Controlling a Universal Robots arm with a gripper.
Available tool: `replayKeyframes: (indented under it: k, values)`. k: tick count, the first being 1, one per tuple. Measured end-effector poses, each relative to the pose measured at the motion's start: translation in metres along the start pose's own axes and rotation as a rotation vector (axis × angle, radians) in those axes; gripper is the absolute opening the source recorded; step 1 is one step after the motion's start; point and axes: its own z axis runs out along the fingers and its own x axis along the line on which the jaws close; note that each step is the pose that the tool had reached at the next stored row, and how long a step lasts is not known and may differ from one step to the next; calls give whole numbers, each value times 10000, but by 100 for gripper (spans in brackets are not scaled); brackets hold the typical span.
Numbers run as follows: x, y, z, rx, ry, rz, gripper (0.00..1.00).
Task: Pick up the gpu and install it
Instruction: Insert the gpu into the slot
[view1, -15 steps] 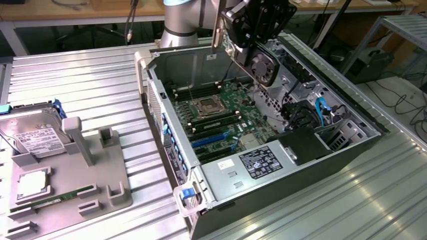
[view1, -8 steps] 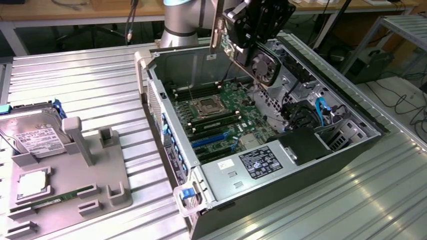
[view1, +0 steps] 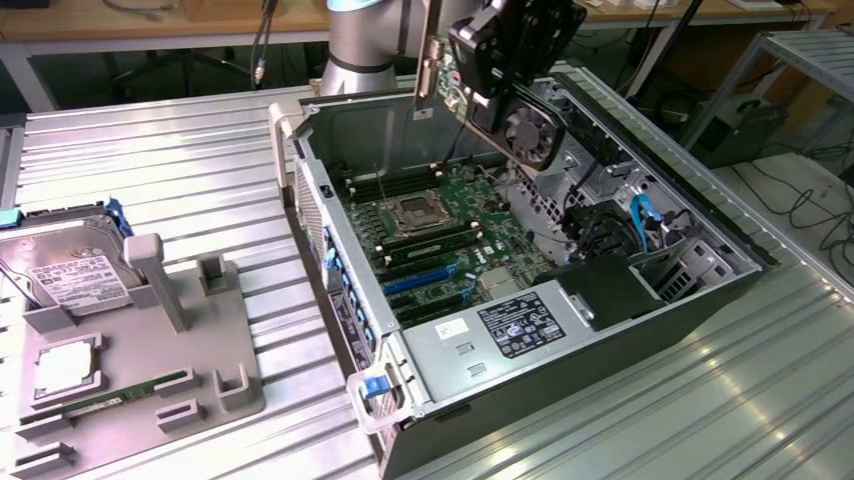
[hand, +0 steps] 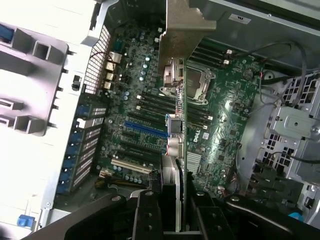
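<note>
**Ribbed metal surface, open computer case, gpu held over it**

Setting: ribbed metal surface (view1: 160, 170) carrying a computer case (view1: 627, 340) that lies on its side with the side panel off. The motherboard (view1: 454, 230) is exposed.

Hand (view1: 507, 80): on the arm (view1: 363, 40), above the open case at the end nearer the arm's base. The wrist view shows its two black fingers (hand: 149, 215) pressed against opposite faces of the card, pinching the gpu.

Gpu (view1: 531, 128): held in the air on edge, directly below the hand and clear of the motherboard.
- Long axis: slopes down from the silver bracket (view1: 427, 70) at the exterior view's left to the fan end at its right.
- Fan face: turned toward the exterior camera.
- Wrist view: the gpu (hand: 180, 150) is seen edge-on, running straight out from the hand, with the bracket (hand: 182, 25) at the far end.

Beneath the hand: processor socket (view1: 414, 210) and a blue expansion slot (hand: 145, 131), just beside the line of the card's edge.

Writing:
- "DELL" logo (hand: 192, 145) in white on the motherboard, just beside the card.
- Black label (view1: 527, 322) on the grey cover at the case end far from the hand; its text cannot be read.

Well apart from the hand, at the exterior view's left: grey fixture tray (view1: 147, 360) holding a hard drive (view1: 67, 275) with a white label that cannot be read, and a narrow green memory stick (view1: 114, 395).
</note>
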Motion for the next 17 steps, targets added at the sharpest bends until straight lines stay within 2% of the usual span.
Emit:
replayKeyframes:
  k: [17]
  values:
    - [0,0,0,-36,3,-1596,28]
